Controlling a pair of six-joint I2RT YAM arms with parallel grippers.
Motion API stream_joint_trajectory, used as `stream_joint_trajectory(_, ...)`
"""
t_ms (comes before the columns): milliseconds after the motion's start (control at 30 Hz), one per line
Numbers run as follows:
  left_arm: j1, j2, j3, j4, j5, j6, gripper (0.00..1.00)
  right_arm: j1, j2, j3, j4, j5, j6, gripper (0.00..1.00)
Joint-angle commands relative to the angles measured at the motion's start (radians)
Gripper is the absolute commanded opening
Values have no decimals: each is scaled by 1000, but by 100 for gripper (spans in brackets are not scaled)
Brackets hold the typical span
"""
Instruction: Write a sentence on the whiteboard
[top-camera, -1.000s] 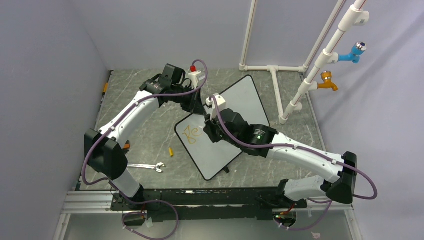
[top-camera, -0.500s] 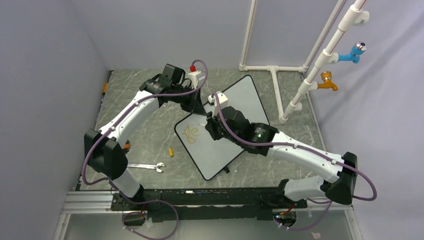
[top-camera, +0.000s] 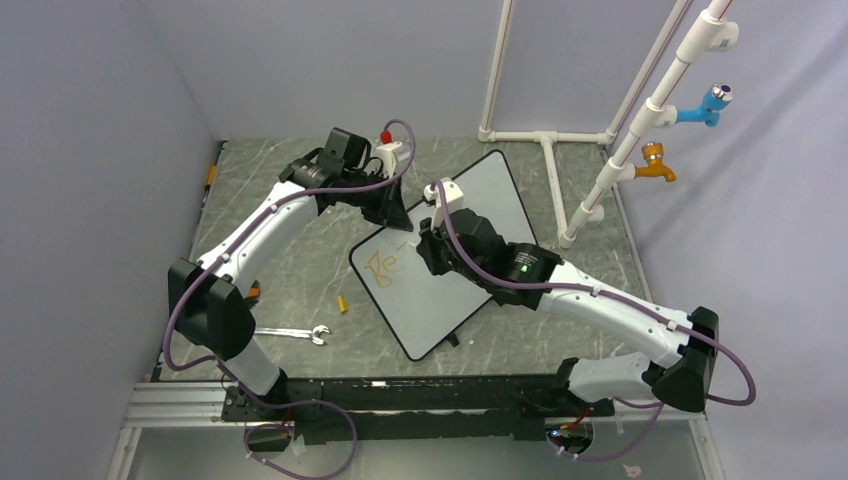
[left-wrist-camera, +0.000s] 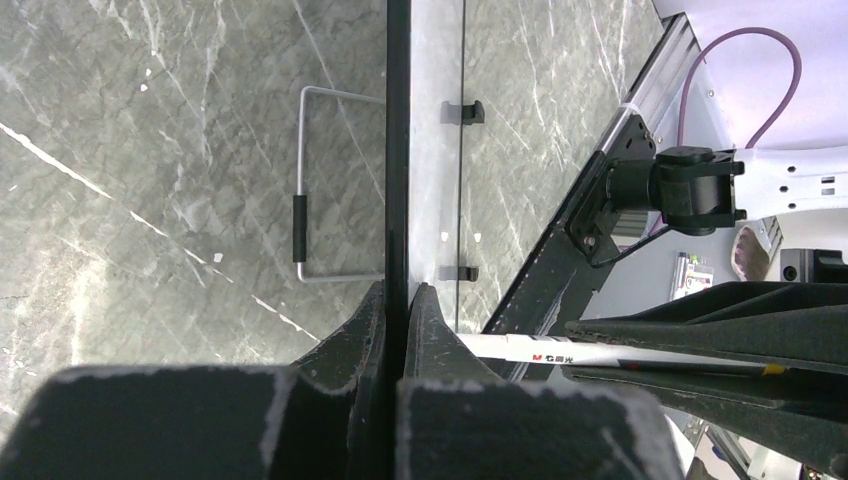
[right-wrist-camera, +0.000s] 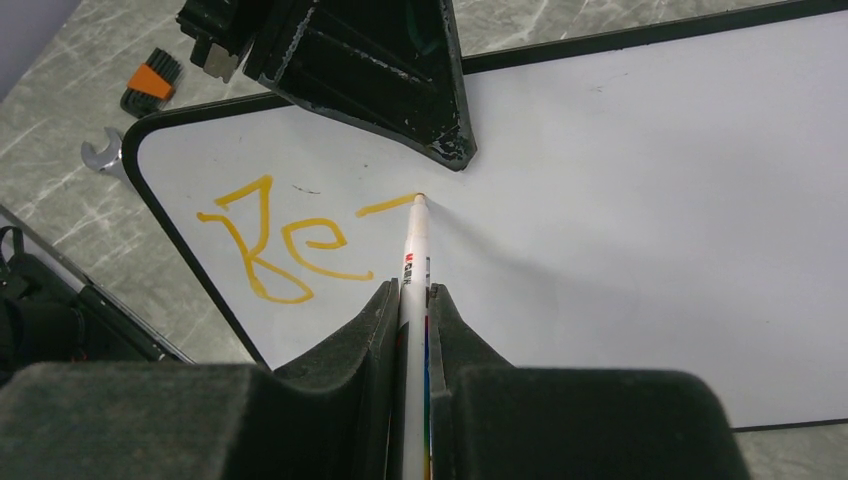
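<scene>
The whiteboard (top-camera: 475, 195) lies tilted on the marble table, and its black-framed edge (left-wrist-camera: 397, 150) runs straight up the left wrist view. My left gripper (top-camera: 398, 215) (left-wrist-camera: 398, 300) is shut on that edge at the board's far-left side. The sentence (right-wrist-camera: 285, 245) (top-camera: 385, 267) reads "Be" in orange, followed by a short horizontal stroke. My right gripper (right-wrist-camera: 411, 295) (top-camera: 425, 245) is shut on a white marker (right-wrist-camera: 413, 250). The marker's tip touches the board at the right end of that stroke. The marker (left-wrist-camera: 600, 352) also shows in the left wrist view.
A steel wrench (top-camera: 295, 334) (right-wrist-camera: 100, 157) and a small yellow cap (top-camera: 342, 303) lie left of the board. An orange-and-black item (right-wrist-camera: 155, 80) sits near the wrench. A white PVC pipe frame (top-camera: 560, 180) with taps stands at the back right. A wire stand (left-wrist-camera: 300, 215) shows beside the board's edge.
My right gripper has shifted right and a little away with the marker, drawing a new orange stroke after the "e". The left arm has stayed still on the board's edge.
</scene>
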Motion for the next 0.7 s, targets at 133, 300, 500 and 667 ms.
stream_joint_trajectory(133, 2, -25, 8, -5, -210, 112, 0, -5, -81, 7, 49, -58, 3, 0)
stream_joint_trajectory(300, 1, -28, 7, -3, -208, 112, 0, -6, -47, 30, 54, -68, -7, 0)
stream_joint_trajectory(500, -2, -29, 8, -5, -206, 112, 0, -5, 5, 51, 71, -52, -18, 0)
stream_joint_trajectory(667, -5, -31, 8, -5, -208, 112, 0, -5, 24, 52, 74, -45, -25, 0)
